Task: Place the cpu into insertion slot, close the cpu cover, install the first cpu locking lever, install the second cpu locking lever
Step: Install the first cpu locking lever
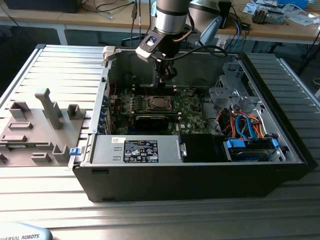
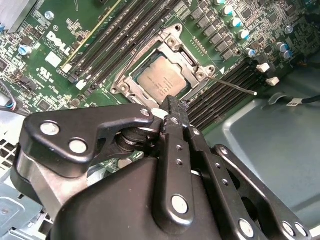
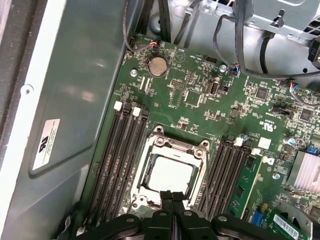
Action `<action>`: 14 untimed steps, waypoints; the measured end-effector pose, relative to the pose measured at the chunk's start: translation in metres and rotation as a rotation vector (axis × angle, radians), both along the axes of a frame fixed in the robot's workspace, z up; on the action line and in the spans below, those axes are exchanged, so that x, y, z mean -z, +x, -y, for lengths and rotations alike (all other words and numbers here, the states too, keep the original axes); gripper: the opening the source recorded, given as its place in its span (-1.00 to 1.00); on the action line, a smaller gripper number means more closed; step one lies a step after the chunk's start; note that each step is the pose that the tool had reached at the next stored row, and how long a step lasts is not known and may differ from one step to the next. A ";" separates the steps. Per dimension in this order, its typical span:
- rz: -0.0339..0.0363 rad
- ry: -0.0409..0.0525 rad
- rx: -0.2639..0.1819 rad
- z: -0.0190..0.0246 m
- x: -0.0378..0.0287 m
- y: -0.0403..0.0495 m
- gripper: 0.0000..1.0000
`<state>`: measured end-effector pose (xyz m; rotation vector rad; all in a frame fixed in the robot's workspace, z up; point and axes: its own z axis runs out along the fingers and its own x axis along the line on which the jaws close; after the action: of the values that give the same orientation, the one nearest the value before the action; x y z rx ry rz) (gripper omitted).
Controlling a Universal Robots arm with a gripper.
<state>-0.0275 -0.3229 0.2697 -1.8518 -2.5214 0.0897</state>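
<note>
The cpu (image 3: 170, 175) shows its dull silver top inside the insertion slot (image 1: 159, 103) on the green board. The cpu cover (image 3: 177, 147) lies flat as a silver frame around it. In the second wrist view the cpu (image 2: 161, 80) sits just beyond my fingertips. One thin locking lever (image 2: 235, 86) sticks out sideways from the socket corner. Another lever (image 2: 137, 55) runs along the socket's side. My gripper (image 3: 172, 197) is shut with nothing between its fingers, hanging just above the socket's edge. The exterior view has my gripper (image 1: 165, 75) over the back of the socket.
The board lies inside an open black computer case (image 1: 200, 185). Memory slots (image 3: 120, 150) flank the socket on both sides. A long black card (image 1: 152, 120) lies in front of the socket. Coloured cables (image 1: 245, 125) bunch at the exterior view's right. A grey fixture (image 1: 45, 120) stands outside at the left.
</note>
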 end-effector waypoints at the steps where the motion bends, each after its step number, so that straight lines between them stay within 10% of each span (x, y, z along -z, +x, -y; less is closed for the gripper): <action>1: -0.0001 0.0000 -0.004 0.0000 0.0000 0.0000 -0.79; 14: 0.0000 0.0000 -0.030 0.0000 0.0000 0.0000 -0.79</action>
<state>-0.0275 -0.3229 0.2697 -1.8144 -2.5496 0.0900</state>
